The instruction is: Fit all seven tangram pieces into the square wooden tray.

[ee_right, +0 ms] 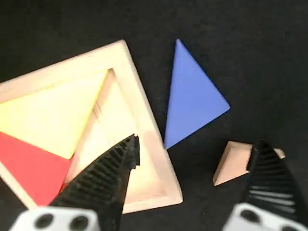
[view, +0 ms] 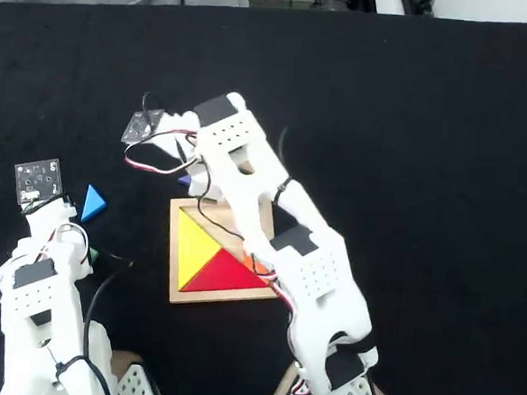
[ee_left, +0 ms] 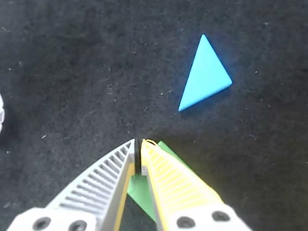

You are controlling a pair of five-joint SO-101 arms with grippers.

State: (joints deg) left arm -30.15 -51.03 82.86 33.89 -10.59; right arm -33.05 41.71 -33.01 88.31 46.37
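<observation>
Green piece (ee_left: 139, 192) is lying under my shut left gripper (ee_left: 138, 144) near the light-blue triangle (ee_left: 204, 74), my right gripper (ee_right: 197, 144) hangs wide open over the dark-blue triangle (ee_right: 192, 96) just beside the tray (ee_right: 144, 115), so I'm guessing next is pinch it and slot it in.

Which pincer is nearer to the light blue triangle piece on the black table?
Left. The left pincer, shut over a green piece, sits just short of the light blue triangle; the right pincer is open over the square wooden tray's corner.
</observation>
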